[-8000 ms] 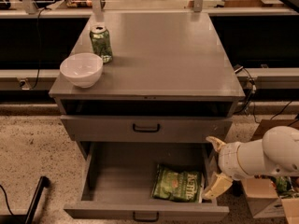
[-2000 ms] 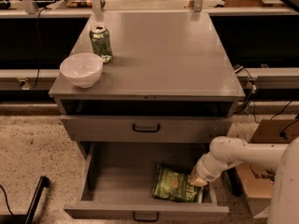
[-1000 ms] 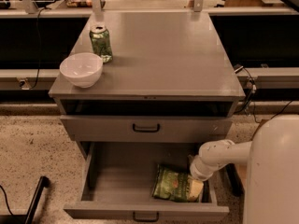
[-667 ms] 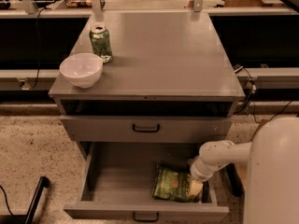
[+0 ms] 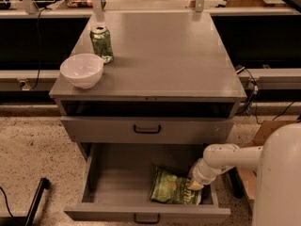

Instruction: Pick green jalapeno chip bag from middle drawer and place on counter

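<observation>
The green jalapeno chip bag [image 5: 171,192] lies flat in the front right part of the middle drawer [image 5: 89,180], which is pulled out. My gripper [image 5: 194,184] reaches down into the drawer from the right on a white arm and sits at the bag's right edge, touching or just over it. Part of the bag's right side is hidden behind it. The grey counter [image 5: 160,55] is the cabinet's top, above the drawers.
A white bowl [image 5: 82,70] and a green soda can [image 5: 101,43] stand on the counter's left side. A closed drawer [image 5: 146,129] sits above the open one, under a dark slot. My white body [image 5: 280,178] fills the lower right. A cardboard box [image 5: 270,128] stands to the right.
My arm has come from right of the cabinet into the open drawer and lowered the gripper onto the bag's right edge. Over the last second it has hardly moved.
</observation>
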Robot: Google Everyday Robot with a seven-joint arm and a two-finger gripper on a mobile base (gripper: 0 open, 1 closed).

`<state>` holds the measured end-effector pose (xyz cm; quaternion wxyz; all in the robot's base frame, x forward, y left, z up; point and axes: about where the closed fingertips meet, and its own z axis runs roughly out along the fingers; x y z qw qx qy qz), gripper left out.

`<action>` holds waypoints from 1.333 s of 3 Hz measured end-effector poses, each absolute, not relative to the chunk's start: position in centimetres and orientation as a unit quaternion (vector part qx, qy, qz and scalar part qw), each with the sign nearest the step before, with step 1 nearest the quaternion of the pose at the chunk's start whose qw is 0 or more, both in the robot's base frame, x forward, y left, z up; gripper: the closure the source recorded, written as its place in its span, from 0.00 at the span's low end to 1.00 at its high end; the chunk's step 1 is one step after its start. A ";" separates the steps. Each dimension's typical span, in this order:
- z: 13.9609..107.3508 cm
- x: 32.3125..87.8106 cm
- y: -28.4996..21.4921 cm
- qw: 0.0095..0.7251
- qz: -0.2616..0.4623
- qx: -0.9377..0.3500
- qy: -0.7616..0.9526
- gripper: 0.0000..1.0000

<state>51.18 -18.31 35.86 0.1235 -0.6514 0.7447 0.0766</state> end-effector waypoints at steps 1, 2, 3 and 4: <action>37.2 50.8 -18.0 0.143 0.086 -0.656 0.736 0.85; 40.4 49.9 -17.5 0.184 0.098 -0.663 0.719 1.00; 45.2 48.2 -17.6 0.227 0.094 -0.672 0.699 1.00; 50.9 46.2 -18.5 0.262 0.084 -0.680 0.679 1.00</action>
